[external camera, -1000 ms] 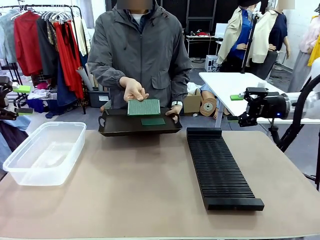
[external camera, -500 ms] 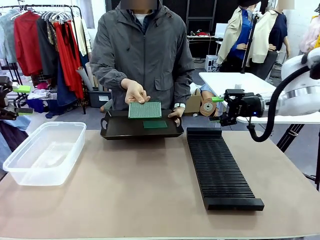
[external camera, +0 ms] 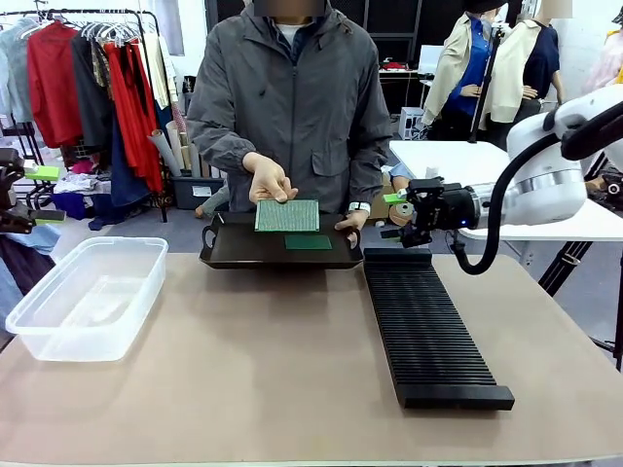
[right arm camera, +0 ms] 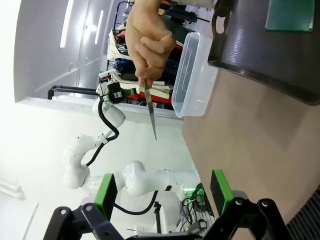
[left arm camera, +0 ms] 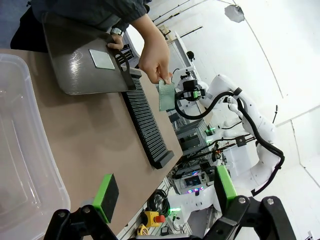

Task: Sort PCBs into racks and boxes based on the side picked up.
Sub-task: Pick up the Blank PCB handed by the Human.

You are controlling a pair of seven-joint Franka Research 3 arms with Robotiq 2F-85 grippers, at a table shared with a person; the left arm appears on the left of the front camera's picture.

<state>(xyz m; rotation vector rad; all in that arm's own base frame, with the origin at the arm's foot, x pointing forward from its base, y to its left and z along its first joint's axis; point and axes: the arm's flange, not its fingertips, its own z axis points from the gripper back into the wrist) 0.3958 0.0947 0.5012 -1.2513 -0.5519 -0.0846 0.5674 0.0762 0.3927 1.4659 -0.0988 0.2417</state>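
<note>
One PCB (external camera: 287, 215) upright in hand (external camera: 270, 182) over tray (external camera: 238, 248), second PCB (external camera: 309, 241) flat in it. Wide open, empty: right pincer (external camera: 392, 216) near hand; left pincer (left arm camera: 165, 192) same. Risk: off-centre pinch, thin board twists out.

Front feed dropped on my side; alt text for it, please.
A person's hand holds up a green PCB above a black tray at the far edge of the table, the open right tool off to its right. Another PCB lies in the tray; clear box left, slotted rack right.

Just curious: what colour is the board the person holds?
Green; the PCB shows best in the front view.
</note>
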